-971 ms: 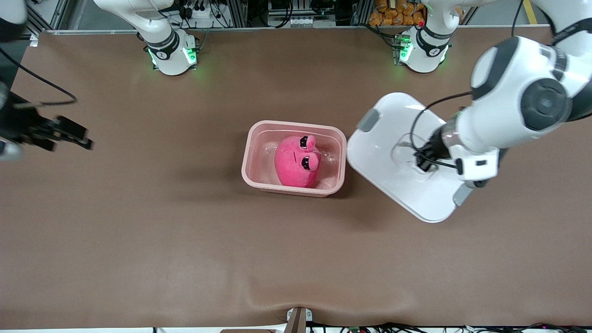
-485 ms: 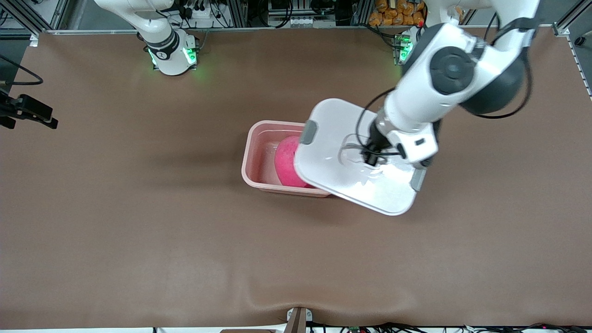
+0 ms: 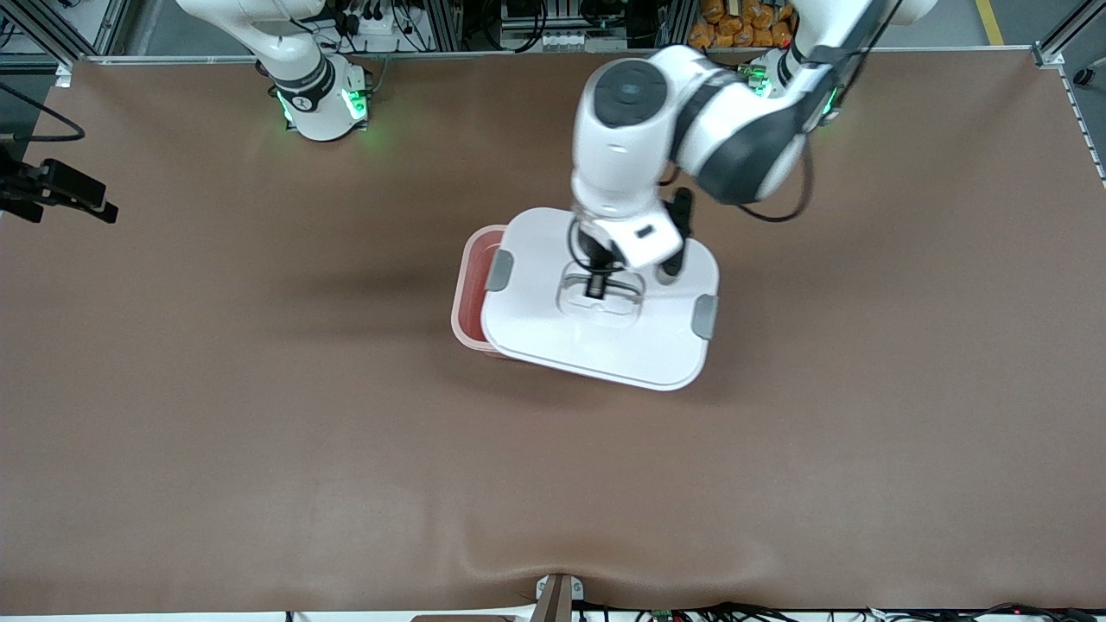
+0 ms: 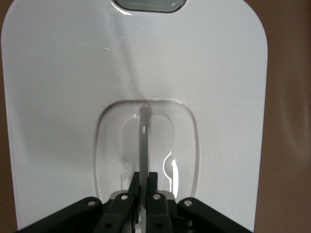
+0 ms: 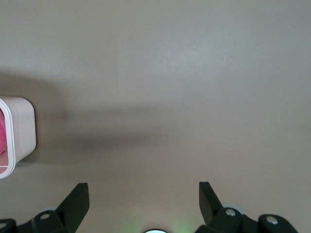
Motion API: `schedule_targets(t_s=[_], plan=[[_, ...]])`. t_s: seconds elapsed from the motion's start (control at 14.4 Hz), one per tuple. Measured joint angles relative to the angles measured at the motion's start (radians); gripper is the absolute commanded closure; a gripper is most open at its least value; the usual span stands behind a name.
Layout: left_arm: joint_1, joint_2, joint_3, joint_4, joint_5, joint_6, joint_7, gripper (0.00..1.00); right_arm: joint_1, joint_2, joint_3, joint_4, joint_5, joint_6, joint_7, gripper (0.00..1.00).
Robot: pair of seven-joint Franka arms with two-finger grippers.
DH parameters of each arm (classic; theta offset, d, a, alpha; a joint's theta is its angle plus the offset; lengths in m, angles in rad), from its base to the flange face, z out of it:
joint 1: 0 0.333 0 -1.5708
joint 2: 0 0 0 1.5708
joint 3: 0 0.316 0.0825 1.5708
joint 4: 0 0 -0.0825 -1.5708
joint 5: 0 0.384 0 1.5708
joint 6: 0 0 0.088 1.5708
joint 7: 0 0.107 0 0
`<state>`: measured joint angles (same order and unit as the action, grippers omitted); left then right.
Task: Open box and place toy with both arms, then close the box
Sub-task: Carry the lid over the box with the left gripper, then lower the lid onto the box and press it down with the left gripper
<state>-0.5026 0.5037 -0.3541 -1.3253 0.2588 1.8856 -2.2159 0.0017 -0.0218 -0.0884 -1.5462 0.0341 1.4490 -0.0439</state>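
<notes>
Box [image 3: 467,298] of translucent pink plastic, glossy white rounded lid [image 3: 605,337] over it, left gripper [image 3: 596,290] jaws pinching its recessed handle [image 4: 144,141]

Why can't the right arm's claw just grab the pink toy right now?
Probably it can't: the lid, held by the left claw, hangs over nearly all of the box, hiding the toy from the front view. The right claw waits open at the table's edge.

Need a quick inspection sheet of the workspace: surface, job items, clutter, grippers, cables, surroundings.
Surface: brown table, a ripple at its camera edge.
Job's things: white lid held over the pink box, offset toward the left arm's end; box rim partly uncovered. Toy hidden from the front view.
Clutter: nothing seen.
Grippers: left gripper shut on the lid's centre handle; right gripper open, waiting at the right arm's end.
Cables: black cable looping off the left arm.
Surroundings: frame rails, wiring.
</notes>
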Motion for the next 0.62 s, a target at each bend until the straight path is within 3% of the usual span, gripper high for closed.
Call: schedule_targets(t_s=[0.14, 0.49, 0.62], plan=[[-0.096, 0.029, 0.066, 0.020, 0.034, 0.006, -0.042, 1.00, -0.001, -0.007, -0.001, -0.006, 0.001, -0.011, 0.001, 0.00], [-0.380, 0.117, 0.331, 0.061, 0.038, 0.046, -0.129, 1.00, -0.001, -0.009, 0.004, -0.007, 0.006, -0.009, -0.003, 0.00], [-0.432, 0.145, 0.362, 0.076, 0.038, 0.047, -0.178, 1.00, 0.001, -0.009, 0.011, -0.005, 0.006, -0.010, -0.004, 0.00]])
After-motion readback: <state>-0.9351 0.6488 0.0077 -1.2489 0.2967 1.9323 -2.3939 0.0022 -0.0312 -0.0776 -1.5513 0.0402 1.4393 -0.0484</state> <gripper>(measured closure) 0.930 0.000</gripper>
